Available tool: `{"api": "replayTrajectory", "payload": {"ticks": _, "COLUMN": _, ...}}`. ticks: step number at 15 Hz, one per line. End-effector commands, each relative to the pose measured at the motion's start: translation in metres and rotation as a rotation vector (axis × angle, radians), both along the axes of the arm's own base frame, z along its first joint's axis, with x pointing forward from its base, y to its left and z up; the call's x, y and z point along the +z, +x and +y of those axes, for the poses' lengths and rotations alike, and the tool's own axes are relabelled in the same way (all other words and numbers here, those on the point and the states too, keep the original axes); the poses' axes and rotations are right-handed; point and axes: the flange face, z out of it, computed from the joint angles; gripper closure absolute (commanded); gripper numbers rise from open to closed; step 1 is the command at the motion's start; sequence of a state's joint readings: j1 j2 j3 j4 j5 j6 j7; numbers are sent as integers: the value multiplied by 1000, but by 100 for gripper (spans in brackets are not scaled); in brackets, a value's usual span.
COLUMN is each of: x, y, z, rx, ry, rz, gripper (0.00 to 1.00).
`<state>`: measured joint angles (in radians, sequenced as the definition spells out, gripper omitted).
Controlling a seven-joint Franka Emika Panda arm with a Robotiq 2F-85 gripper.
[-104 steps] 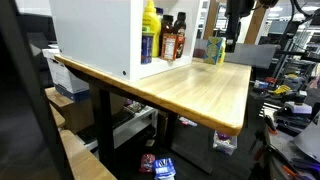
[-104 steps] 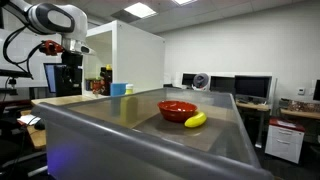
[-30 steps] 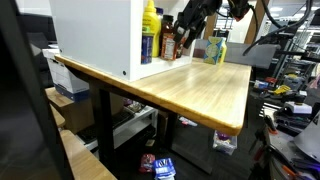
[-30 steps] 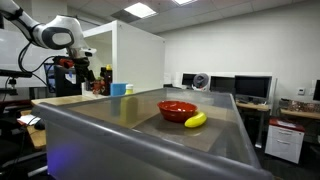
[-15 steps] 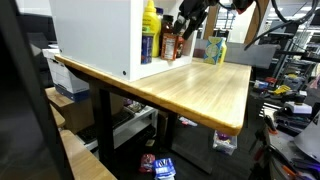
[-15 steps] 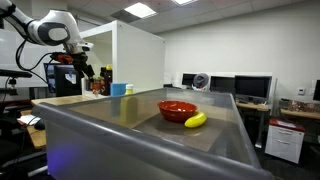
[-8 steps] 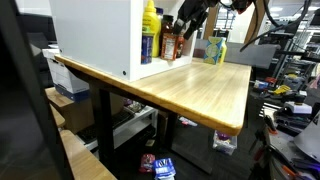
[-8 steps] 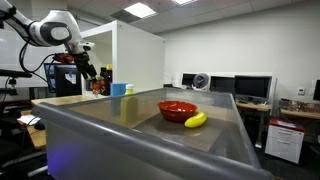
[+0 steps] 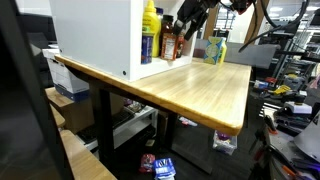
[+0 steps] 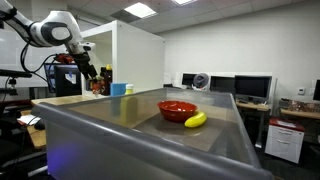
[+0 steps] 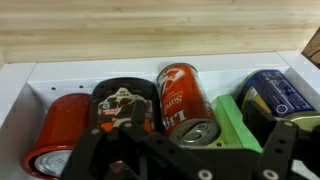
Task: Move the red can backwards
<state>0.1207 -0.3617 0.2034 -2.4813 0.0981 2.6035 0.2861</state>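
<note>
In the wrist view the red can (image 11: 183,95) stands in the white shelf (image 11: 30,78), its silver pull-tab top towards me. My gripper (image 11: 182,128) is open, its jaws either side of the can; a green object (image 11: 235,122) lies close along the can's right side, and the black left finger covers part of a dark labelled bottle (image 11: 122,100). Whether a pad touches the can I cannot tell. In both exterior views the gripper (image 9: 188,20) (image 10: 88,72) hangs at the shelf's open side above the can (image 9: 170,45) (image 10: 98,87).
Another red cylinder (image 11: 58,135) stands left of the dark bottle and a blue can (image 11: 272,92) right of the green object. A tall yellow bottle (image 9: 148,18) is in the shelf, a green-yellow pack (image 9: 215,48) on the wooden table (image 9: 200,85). A red bowl (image 10: 177,109) and banana (image 10: 195,119) lie elsewhere.
Since the earliest frames the arm has come across to the shelf's open side. Over the last second nothing has visibly moved.
</note>
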Motion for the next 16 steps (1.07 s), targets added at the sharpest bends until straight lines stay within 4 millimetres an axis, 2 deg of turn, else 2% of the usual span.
{"api": "replayTrajectory", "payload": {"ticks": 1, "x": -7, "y": 4, "z": 3, "rx": -18, "ry": 14, "rz": -8, "gripper": 0}}
{"api": "replayTrajectory", "payload": {"ticks": 13, "x": -20, "y": 20, "z": 3, "rx": -19, "ry": 39, "rz": -8, "gripper": 0}}
{"api": "replayTrajectory", "payload": {"ticks": 16, "x": -17, "y": 16, "z": 17, "rx": -8, "ry": 44, "rz": -16, "gripper": 0}}
